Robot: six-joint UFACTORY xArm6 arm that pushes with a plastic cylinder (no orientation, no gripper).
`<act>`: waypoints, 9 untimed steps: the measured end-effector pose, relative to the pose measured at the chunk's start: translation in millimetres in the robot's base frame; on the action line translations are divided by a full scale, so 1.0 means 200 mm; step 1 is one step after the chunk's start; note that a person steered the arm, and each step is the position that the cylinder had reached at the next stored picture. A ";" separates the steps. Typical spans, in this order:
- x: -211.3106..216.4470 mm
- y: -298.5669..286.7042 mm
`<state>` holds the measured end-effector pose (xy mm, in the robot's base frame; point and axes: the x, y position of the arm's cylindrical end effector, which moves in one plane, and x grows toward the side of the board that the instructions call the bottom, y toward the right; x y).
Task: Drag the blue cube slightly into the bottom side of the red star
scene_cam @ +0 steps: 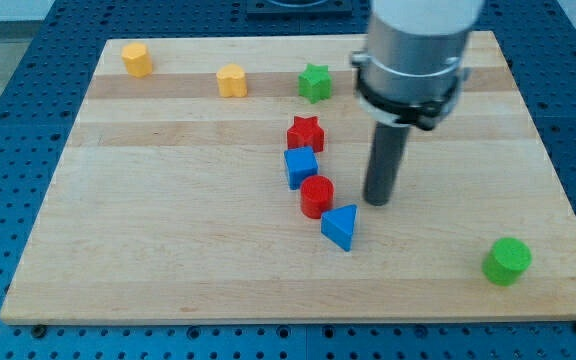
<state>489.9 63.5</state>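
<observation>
The blue cube sits near the board's middle, just below the red star and touching or almost touching its bottom side. A red cylinder sits right below the cube, and a blue triangular block lies below that. My tip rests on the board to the right of the red cylinder, apart from it, and to the lower right of the blue cube. The rod hangs from the grey arm body at the view's top.
A green star, a yellow block and a yellow hexagonal block stand along the top of the wooden board. A green cylinder stands at the bottom right.
</observation>
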 end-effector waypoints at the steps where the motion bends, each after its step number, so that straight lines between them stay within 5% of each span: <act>1: 0.00 -0.17; 5: 0.00 -0.33; 9: -0.22 -0.59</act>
